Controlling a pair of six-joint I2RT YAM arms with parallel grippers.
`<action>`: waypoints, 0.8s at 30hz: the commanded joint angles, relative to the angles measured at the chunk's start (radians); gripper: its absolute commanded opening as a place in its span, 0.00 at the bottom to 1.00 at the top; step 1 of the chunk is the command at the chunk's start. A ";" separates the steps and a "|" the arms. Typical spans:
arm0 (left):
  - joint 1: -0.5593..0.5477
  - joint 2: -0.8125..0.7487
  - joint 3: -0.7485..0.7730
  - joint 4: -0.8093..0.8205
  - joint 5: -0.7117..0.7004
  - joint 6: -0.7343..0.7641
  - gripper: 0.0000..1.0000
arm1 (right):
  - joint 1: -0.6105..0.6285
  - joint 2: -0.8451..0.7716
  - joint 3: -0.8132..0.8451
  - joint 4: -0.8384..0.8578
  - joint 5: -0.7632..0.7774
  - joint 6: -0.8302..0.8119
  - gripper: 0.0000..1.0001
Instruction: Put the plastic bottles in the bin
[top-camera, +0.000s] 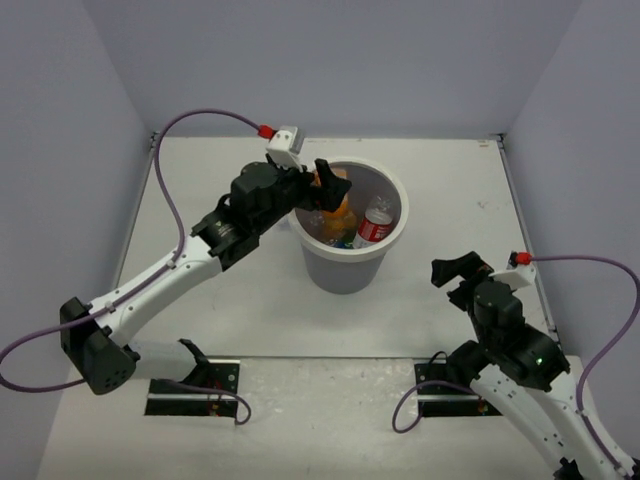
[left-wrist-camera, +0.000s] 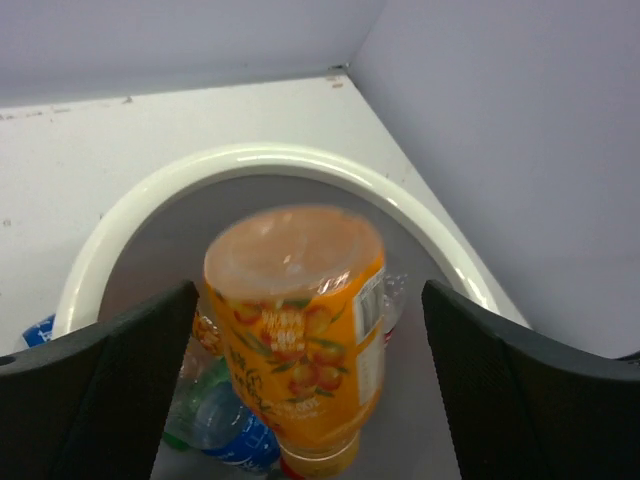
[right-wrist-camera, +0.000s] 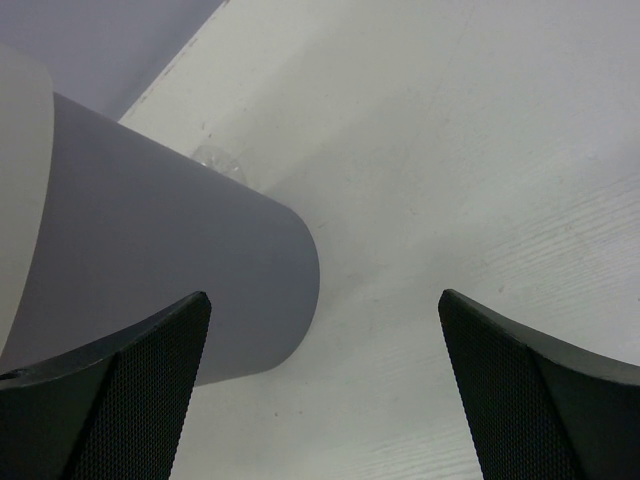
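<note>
1. Your left gripper (top-camera: 322, 185) hangs over the near rim of the bin (top-camera: 352, 168), jaws spread wide and released.
2. Between its fingers (left-wrist-camera: 110, 390) is the orange bottle (left-wrist-camera: 300, 330), base toward the wrist and cap pointing down into the bin. A gap shows on each side, so neither finger touches it. Its base looks blurred.
3. Beneath that bottle, low in the bin and toward the left finger, lie a green bottle (left-wrist-camera: 200, 410) and a blue-labelled bottle (left-wrist-camera: 245, 448).
4. Beyond the fingertips, a red-labelled bottle (top-camera: 377, 225) leans inside the bin against the wall farthest from the gripper.
5. Your right gripper (top-camera: 458, 268) sits apart from the bin, jaws wide and gripping nothing. Its wrist view shows the bin's grey wall just ahead of its left finger and the bare table (right-wrist-camera: 480, 150) ahead of the right one.
</note>
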 joint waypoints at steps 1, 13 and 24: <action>-0.005 -0.022 0.067 0.037 0.065 0.106 1.00 | -0.001 0.045 0.028 0.024 0.047 -0.022 0.99; 0.140 -0.011 0.259 -0.136 0.213 0.399 1.00 | -0.001 0.027 0.021 0.024 0.037 -0.030 0.99; 0.640 0.226 0.286 -0.029 0.873 0.456 1.00 | 0.000 0.052 0.024 0.025 -0.015 -0.047 0.99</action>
